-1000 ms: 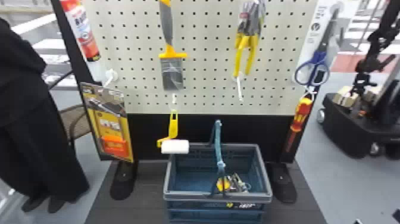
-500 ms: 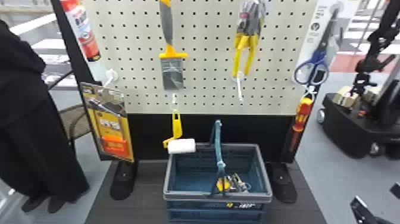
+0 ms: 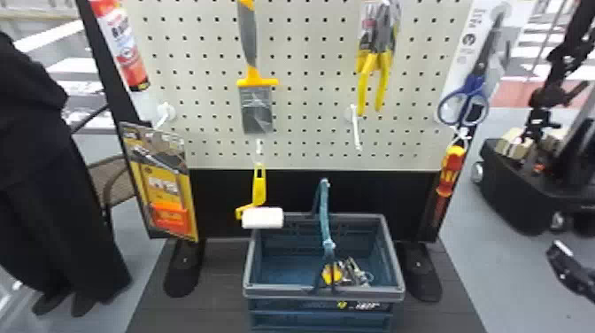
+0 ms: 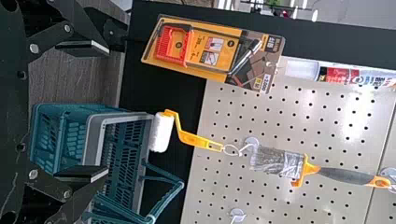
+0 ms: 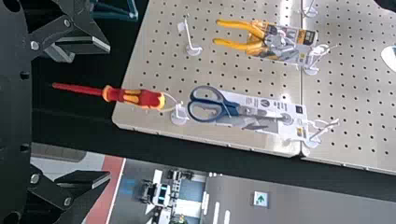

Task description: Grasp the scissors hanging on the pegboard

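A blue-grey basket (image 3: 261,292) stood on the dark base below the pegboard (image 3: 310,133), its teal handle (image 3: 325,212) raised upright. Inside, near the front wall at the foot of the handle, lay a small yellow-and-metal tool (image 3: 343,272); its kind could not be told. The rest of the basket floor was bare blue.

The scissors (image 3: 465,104), blue-handled and fixed to a white card, hung at the pegboard's right end with the handles down. A red-and-yellow screwdriver (image 3: 449,170) hung just beneath them, and yellow pliers (image 3: 376,57) hung further left. A brush (image 3: 256,88) with a yellow collar hung mid-board, and a small paint roller (image 3: 261,217) hung under it, its white sleeve just beside the basket's back left corner. A carded hacksaw (image 3: 161,186) and a sealant tube (image 3: 121,44) hung at the left end.

The right wrist view gave the scissors more plainly: the card sat on a white hook, and the screwdriver's ring sat on another hook touching the handle loops. The right gripper (image 5: 84,112) was spread wide, well apart from the scissors and holding nothing. In the head view, that arm sat low at the right edge.

The left wrist view gave the basket's lattice wall and grey rim from the side, with the left gripper (image 4: 79,112) also wide apart and empty
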You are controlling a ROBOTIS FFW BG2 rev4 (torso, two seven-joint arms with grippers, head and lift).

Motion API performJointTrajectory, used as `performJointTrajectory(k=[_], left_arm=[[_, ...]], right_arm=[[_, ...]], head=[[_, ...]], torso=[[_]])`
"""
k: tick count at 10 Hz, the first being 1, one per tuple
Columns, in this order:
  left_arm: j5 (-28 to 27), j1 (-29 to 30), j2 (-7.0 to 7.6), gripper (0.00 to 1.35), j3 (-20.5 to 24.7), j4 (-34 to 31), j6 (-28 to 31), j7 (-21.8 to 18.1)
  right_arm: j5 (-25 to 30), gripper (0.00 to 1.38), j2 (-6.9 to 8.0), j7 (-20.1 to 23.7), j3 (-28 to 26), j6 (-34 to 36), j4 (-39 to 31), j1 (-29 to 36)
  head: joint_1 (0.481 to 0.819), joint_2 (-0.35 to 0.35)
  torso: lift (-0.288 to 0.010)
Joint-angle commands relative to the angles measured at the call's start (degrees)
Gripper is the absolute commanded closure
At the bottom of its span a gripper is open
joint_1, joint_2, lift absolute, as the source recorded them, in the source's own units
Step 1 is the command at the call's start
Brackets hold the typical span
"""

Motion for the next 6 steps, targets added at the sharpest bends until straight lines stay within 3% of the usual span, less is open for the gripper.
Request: performJointTrajectory(k=[1,6], left_arm=[[0.3,-0.7,0.54,0.38,-0.5,0.0,0.0,0.1],[1.9,-2.2,2.74,0.38,-1.8,0.0,0.0,1.3]], right_arm=[[0.0,0.32,-1.38,0.1,-0.5,0.8,1.8,-3.6],[-2.5,0.32,-8.06,0.4,1.0,2.1,11.9,-14.9]], head=[[0.549,0.000],[0.549,0.000]], torso=[[-0.100],[-0.100]])
